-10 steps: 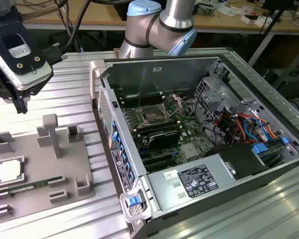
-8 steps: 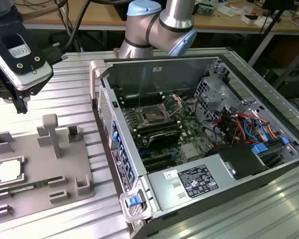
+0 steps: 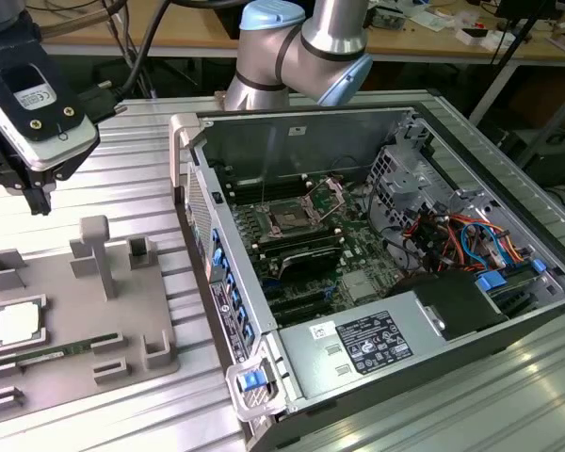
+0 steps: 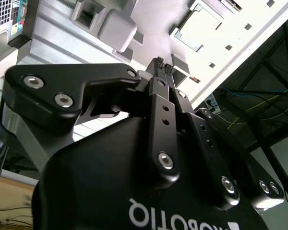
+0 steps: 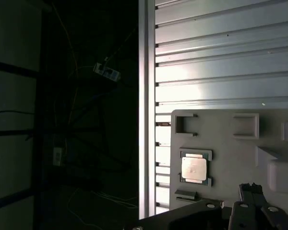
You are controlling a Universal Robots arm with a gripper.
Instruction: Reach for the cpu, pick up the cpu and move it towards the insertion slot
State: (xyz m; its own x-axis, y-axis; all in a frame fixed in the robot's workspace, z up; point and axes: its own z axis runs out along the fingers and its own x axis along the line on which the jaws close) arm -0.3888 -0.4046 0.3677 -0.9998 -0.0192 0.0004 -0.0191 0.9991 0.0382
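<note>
Cpu [image 3: 19,325] lay in its recess on the grey holder tray [image 3: 71,315], untouched.
The gripper [image 3: 40,201] hovered near the tray, clear of the cpu, with its fingertips pressed together on nothing. The insertion slot [image 3: 290,218] sat well apart, inside the open computer case [image 3: 292,141].

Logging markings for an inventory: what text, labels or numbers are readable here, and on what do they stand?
Nothing reads clearly enough to quote.
power supply label: print too small.
case-edge sticker: too small.
wrist unit sticker: blurred.
cpu: any print on its top is too small.
gripper: white lettering on its housing, upside down and cut off.
</note>
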